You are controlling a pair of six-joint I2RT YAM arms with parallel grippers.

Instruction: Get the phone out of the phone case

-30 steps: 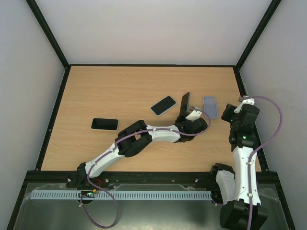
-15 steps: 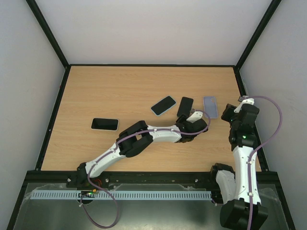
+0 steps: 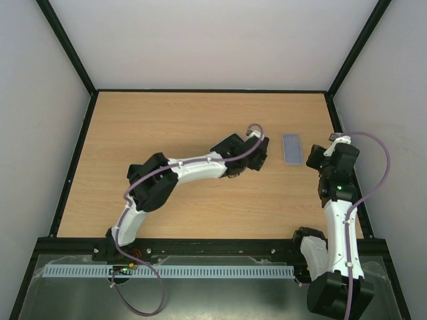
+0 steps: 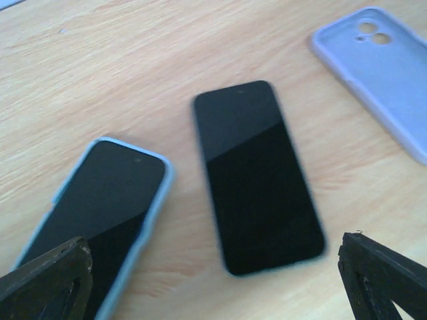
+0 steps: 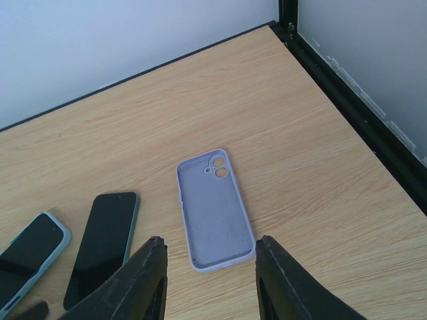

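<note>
Case (image 5: 213, 208): found empty.
Phone (image 4: 257, 177): laid bare, near it.
Left gripper (image 4: 213, 283): spread wide, nothing held.
Right gripper (image 5: 208, 280): parted, nothing held.

Bare phone (image 4: 257, 177) and empty phone case (image 5: 215, 208), both flat on the table, apart.
Phone: black, slim, no case, dark screen up, slightly blurred in the left wrist view. Case: pale lilac, open inner side up, raised rim showing, camera cutout at the end nearer the back wall. Case lies just right of the phone, roughly parallel, not touching.
</note>
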